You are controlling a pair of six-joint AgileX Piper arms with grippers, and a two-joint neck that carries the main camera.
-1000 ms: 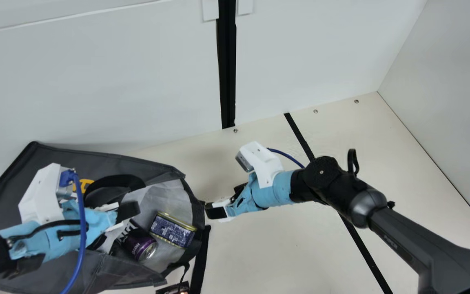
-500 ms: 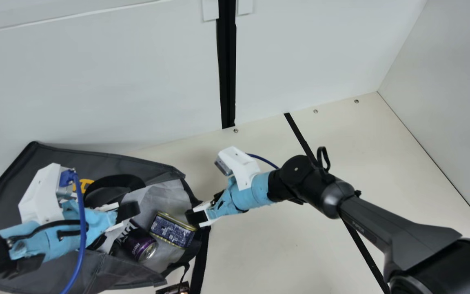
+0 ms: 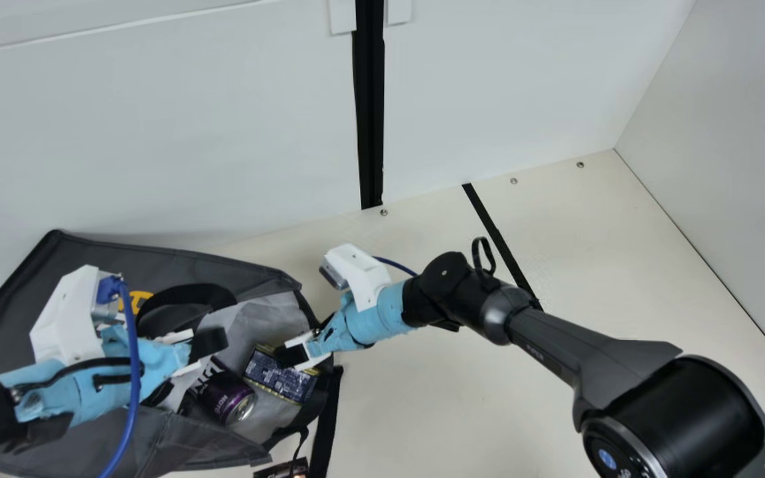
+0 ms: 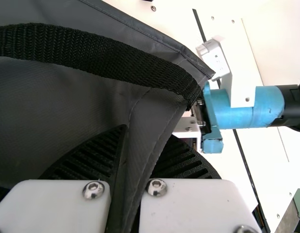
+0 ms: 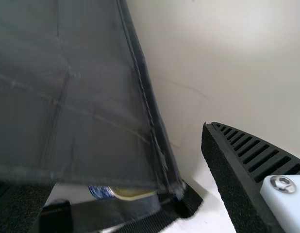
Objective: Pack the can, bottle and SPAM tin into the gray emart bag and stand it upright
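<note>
The SPAM tin (image 3: 281, 384) and purple can (image 3: 223, 396) lie inside the tipped gray bag (image 3: 17, 312) on the desk (image 3: 416, 405), pinched by the left gripper (image 4: 149, 136); the right gripper (image 5: 126, 156), spread around its edge (image 5: 149, 109), should close next, apparently for standing it upright.

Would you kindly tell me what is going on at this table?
The robot is packing a gray bag, which lies on its side. The left gripper pinches its fabric, and the open right gripper has its fingers on either side of the bag's edge. A purple can and a tin are inside, near the mouth. The bag is not yet upright.
</note>
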